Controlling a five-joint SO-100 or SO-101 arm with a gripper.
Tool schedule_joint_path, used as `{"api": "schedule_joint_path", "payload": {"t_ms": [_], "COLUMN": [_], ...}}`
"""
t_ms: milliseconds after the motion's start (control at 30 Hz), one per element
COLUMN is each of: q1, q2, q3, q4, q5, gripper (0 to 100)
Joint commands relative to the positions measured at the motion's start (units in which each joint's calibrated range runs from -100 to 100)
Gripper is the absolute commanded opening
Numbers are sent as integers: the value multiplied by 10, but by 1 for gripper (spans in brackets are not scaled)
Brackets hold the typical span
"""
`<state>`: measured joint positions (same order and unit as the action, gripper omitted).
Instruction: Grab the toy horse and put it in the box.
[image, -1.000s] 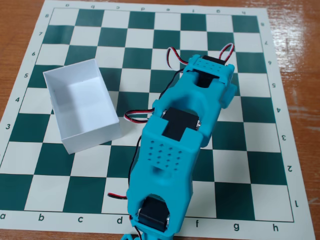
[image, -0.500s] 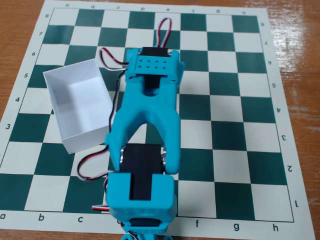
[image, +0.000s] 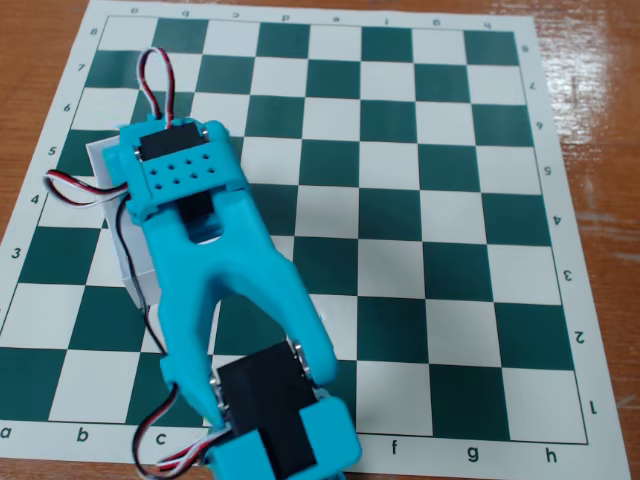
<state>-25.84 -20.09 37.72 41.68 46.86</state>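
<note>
Reaching across from the bottom of the fixed view, a turquoise plastic robot arm (image: 215, 290) with black servo blocks and red, white and black wires is stretched toward the upper left over a green and white chessboard mat (image: 450, 200) laid on a brown wooden table (image: 600, 60). The arm's far end is placed directly above the white open-topped paper box (image: 128, 265), of which only slivers of the left wall and a pale patch between the arm's struts can be seen. The two-finger gripper is hidden beneath the wrist housing, so how wide its jaws stand, and whether anything is held between them, cannot be told. The small white-grey toy horse is not visible anywhere on the uncovered squares of the mat; it may be concealed under the arm, held in the gripper, or already lying inside the box, and which of these is true cannot be decided. From the position of the arm over the box, the step in hand is judged to be the delivery of the horse. If the horse is indeed carried, the next move calls for the jaws to be parted while centred inside the thin walls, and the arm lifted away without the light box being nudged.
</note>
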Motion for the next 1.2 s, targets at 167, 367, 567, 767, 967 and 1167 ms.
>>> {"api": "schedule_joint_path", "payload": {"t_ms": [167, 367, 567, 767, 967, 1167], "q1": [-23, -9, 6, 22, 19, 5], "q2": [-37, -4, 64, 127, 142, 119], "q3": [47, 88, 59, 11, -63, -150], "q4": [-19, -73, -100, -123, -31, 104], "q5": [3, 0, -1, -1, -3, -7], "gripper": [0, 0, 0, 4, 22, 31]}}
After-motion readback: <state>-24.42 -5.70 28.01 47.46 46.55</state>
